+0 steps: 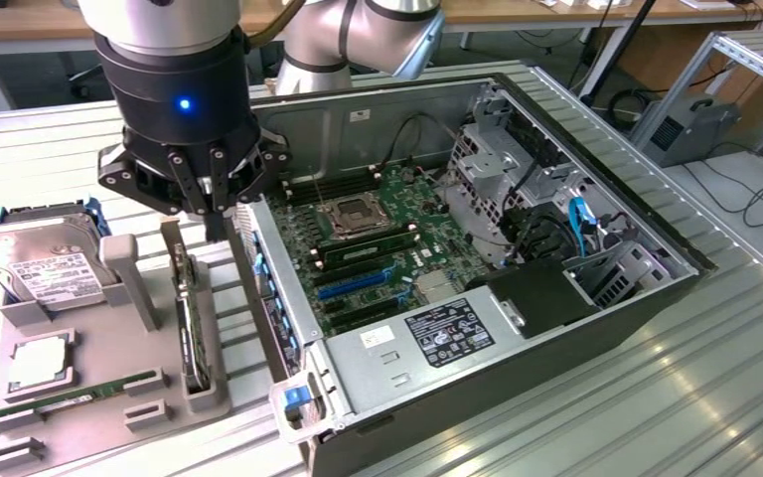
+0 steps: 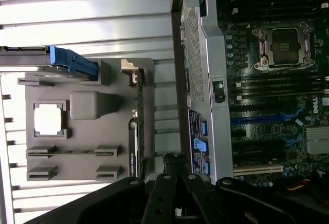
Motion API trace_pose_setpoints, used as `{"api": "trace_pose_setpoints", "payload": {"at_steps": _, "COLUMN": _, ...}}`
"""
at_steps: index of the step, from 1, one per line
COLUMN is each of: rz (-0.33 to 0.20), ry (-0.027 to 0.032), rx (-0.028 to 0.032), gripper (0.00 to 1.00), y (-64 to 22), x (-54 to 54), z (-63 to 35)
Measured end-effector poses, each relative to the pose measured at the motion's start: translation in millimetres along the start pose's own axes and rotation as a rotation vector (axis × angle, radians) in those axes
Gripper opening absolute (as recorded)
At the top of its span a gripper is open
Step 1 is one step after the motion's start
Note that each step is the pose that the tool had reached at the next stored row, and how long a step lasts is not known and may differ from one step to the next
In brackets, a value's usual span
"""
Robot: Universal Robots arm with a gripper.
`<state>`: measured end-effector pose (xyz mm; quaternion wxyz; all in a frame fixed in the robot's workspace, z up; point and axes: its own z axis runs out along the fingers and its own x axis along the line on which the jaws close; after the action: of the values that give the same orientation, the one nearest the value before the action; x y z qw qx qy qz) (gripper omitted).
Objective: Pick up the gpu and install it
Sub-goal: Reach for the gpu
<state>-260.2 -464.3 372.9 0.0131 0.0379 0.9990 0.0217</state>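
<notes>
The gpu (image 1: 191, 328) stands on edge in a slot of the grey holder tray (image 1: 103, 338), beside the open computer case (image 1: 554, 298). In the wrist view the gpu (image 2: 135, 131) shows as a thin dark strip with its metal bracket at one end. My gripper (image 1: 211, 221) hangs shut and empty just above the gpu's far end, between the tray and the case wall. Its closed fingertips (image 2: 172, 161) sit over the gap beside the card, apart from it. The motherboard (image 1: 369, 243) with blue expansion slots (image 1: 355, 285) lies exposed inside the case.
A hard drive (image 1: 35, 260) with a blue-tabbed caddy stands at the tray's far end. A processor (image 1: 40, 363) and a green RAM stick (image 1: 57, 402) rest in the tray. The case's side wall (image 2: 203, 80) rises close beside the gpu. Ribbed metal table (image 1: 699, 397) lies around.
</notes>
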Motion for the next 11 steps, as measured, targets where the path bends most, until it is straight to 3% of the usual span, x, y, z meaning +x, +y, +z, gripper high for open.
{"api": "trace_pose_setpoints", "payload": {"at_steps": 11, "rz": 0.000, "ry": 0.0000, "rx": 0.0000, "gripper": 0.11, "y": -4.8, "x": 0.6, "z": 0.6}}
